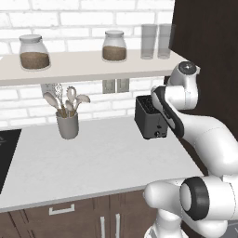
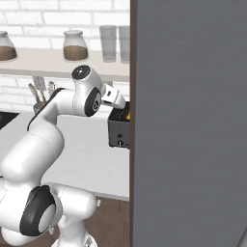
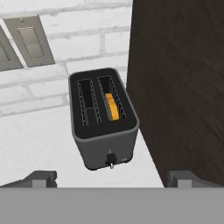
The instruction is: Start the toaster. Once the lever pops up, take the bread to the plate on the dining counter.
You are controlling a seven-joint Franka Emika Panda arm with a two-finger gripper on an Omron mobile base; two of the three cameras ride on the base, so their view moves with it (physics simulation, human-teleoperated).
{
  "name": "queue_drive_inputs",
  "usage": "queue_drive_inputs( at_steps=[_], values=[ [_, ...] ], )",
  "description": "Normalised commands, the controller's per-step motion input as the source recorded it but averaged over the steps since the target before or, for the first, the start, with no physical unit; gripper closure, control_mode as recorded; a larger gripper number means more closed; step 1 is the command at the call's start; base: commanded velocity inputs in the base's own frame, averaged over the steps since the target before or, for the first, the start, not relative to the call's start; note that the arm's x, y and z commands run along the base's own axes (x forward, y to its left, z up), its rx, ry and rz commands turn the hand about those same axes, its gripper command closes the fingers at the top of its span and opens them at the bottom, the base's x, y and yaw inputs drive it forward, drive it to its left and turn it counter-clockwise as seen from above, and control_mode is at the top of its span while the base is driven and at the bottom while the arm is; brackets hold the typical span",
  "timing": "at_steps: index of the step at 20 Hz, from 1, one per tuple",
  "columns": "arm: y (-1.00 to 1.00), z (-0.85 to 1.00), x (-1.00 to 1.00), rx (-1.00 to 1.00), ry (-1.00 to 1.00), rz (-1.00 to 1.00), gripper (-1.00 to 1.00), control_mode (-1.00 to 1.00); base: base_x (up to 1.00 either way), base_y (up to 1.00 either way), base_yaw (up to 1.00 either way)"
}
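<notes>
The black two-slot toaster [image 1: 149, 118] stands on the pale worktop against the dark cabinet side, also seen as the toaster [image 2: 118, 131] in the right base view. In the hand view the toaster [image 3: 103, 118] lies just ahead and below, its narrow end face with the small knob [image 3: 110, 159] turned toward me. The bread [image 3: 112, 106] sits low in the right slot, only its tan-orange top edge showing. My gripper [image 3: 113, 178] hovers above and in front of the toaster, open, its fingertips [image 3: 41, 178] far apart with nothing between them. The plate and dining counter are out of view.
A tall dark cabinet panel [image 3: 183, 87] rises right beside the toaster. A grey utensil cup [image 1: 68, 123] stands to the left on the worktop [image 1: 93, 162], with a black hob [image 1: 7, 153] at the far left. A shelf [image 1: 83, 67] above carries jars and glasses.
</notes>
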Motion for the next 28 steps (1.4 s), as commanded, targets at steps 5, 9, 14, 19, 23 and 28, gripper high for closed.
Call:
queue_drive_inputs(
  at_steps=[5,9,14,19,23,28],
  values=[
    [0.0,0.0,0.0,0.0,0.0,0.0,-1.0,-1.0,0.0,0.0,0.0],
    [0.0,0.0,0.0,0.0,0.0,0.0,-1.0,-1.0,0.0,0.0,0.0],
    [0.0,0.0,0.0,0.0,0.0,0.0,-1.0,-1.0,0.0,0.0,0.0],
    [0.0,0.0,0.0,0.0,0.0,0.0,-1.0,-1.0,0.0,0.0,0.0],
    [0.0,0.0,0.0,0.0,0.0,0.0,-1.0,-1.0,0.0,0.0,0.0],
    [0.0,0.0,0.0,0.0,0.0,0.0,-1.0,-1.0,0.0,0.0,0.0]
  ],
)
